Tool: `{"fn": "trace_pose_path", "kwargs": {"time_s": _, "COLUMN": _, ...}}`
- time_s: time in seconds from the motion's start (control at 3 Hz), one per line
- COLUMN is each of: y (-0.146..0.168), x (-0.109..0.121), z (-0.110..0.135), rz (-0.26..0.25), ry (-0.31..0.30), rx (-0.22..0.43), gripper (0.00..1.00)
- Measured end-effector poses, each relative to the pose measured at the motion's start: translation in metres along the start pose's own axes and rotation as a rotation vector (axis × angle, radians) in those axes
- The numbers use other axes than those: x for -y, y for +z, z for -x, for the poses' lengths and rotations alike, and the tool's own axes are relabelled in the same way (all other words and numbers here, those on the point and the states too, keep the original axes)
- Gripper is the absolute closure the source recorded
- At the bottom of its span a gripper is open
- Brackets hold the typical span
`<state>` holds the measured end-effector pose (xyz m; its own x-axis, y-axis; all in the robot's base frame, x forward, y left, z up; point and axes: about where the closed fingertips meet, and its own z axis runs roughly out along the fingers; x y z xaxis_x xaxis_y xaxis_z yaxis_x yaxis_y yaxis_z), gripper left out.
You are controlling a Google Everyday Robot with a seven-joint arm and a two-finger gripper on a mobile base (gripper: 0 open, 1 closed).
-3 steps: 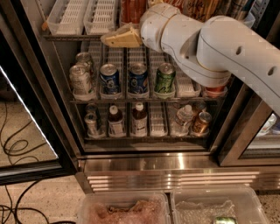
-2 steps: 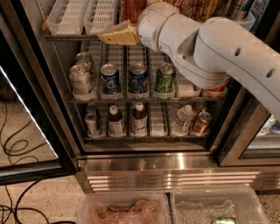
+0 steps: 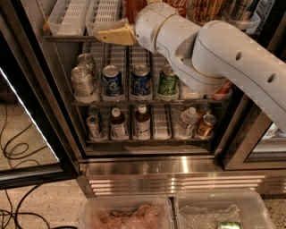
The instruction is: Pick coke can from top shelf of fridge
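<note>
Fridge interior and floor. A speckled floor (image 3: 40,201) with dark cables (image 3: 13,150) lies before the open fridge (image 3: 178,167), whose black-framed glass door (image 3: 31,103) stands swung out at the left. Two clear plastic bins (image 3: 127,210) sit on the floor at the near edge.

Top shelf (image 3: 67,38): white slatted trays (image 3: 71,15) occupy its left lanes. The coke can (image 3: 134,6) stands on this shelf to the right of those trays. It is cut off by the upper edge of the view and partly hidden behind the wrist.

Arm: the white arm (image 3: 223,58) enters from the right and crosses the upper part of the fridge. The gripper (image 3: 97,34) points left at the front rail of the top shelf, just below the trays and slightly left of the coke can. Its pale yellow fingers (image 3: 114,32) are wide open, overlapping in this view, and hold nothing.

Middle shelf, left to right: silver cans (image 3: 82,82), two blue cans (image 3: 111,80) and a green can (image 3: 168,82).

Bottom shelf: a small can (image 3: 94,126), two brown bottles (image 3: 118,125), a clear bottle (image 3: 187,120) and a copper-coloured can (image 3: 205,125).
</note>
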<state>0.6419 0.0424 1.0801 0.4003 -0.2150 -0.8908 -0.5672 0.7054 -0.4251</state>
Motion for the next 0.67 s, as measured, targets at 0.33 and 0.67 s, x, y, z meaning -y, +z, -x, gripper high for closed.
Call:
{"fn": "trace_pose_path", "kwargs": {"time_s": 0.33, "y": -0.0055, "x": 0.0115, "z": -0.0096, "rz": -0.056, "ry": -0.011, "rx": -0.007, "gripper": 0.0}}
{"fn": "trace_pose_path", "kwargs": {"time_s": 0.67, "y": -0.0052, "x": 0.0121, "z": -0.0092, "rz": -0.059, "ry": -0.012, "rx": -0.008, "gripper": 0.0}}
